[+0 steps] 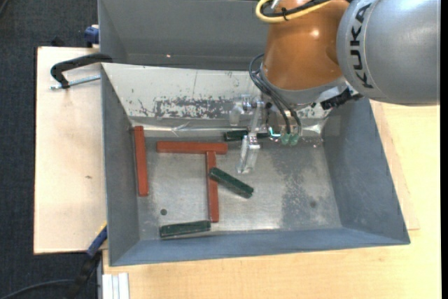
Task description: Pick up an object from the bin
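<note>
Nothing is seen lifted yet: the hand (245, 161) is held low in the bin (357, 178), just above the lower end of a dark green bar (232, 183) lying against a red stick (212, 187), its opening cannot be told, and grasp and lift are judged still to be done.

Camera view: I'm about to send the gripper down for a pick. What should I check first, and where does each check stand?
1. Is the gripper inside the grey bin? Ok.
2. Is a target close by? Ok: a tilted dark green bar lies flat on the floor, just below the gripper in the view.
3. Is that bar free of neighbours? Not ok: its left end meets the middle red bar.
4. Is the gripper directly above the bar? Cannot tell from this angle.
5. Is the gripper carrying nothing? Cannot tell: a dark green piece sits right beside it.
</note>
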Controlling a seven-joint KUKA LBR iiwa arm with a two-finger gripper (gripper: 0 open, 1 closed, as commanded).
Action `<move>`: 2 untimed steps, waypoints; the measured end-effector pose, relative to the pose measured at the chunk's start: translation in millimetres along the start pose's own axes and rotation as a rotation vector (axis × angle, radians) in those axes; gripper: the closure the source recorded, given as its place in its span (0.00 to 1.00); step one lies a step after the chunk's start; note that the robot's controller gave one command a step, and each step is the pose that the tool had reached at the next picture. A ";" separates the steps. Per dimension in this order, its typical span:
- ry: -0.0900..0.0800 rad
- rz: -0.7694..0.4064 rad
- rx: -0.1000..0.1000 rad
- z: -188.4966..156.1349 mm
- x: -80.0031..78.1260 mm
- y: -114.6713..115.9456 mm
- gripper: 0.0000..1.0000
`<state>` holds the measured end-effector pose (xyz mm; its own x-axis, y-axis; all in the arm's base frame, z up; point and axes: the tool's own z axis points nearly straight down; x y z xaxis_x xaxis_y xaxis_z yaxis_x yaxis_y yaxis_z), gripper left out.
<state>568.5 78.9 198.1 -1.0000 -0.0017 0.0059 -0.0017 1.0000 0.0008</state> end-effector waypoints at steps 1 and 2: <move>-0.002 -0.500 0.001 122.0 19.0 49.0 0.00; -0.006 -0.869 0.004 127.4 15.1 -8.0 0.00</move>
<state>552.6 70.9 70.8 -0.6444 -0.7647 -0.0001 -0.7647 0.6444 -0.0011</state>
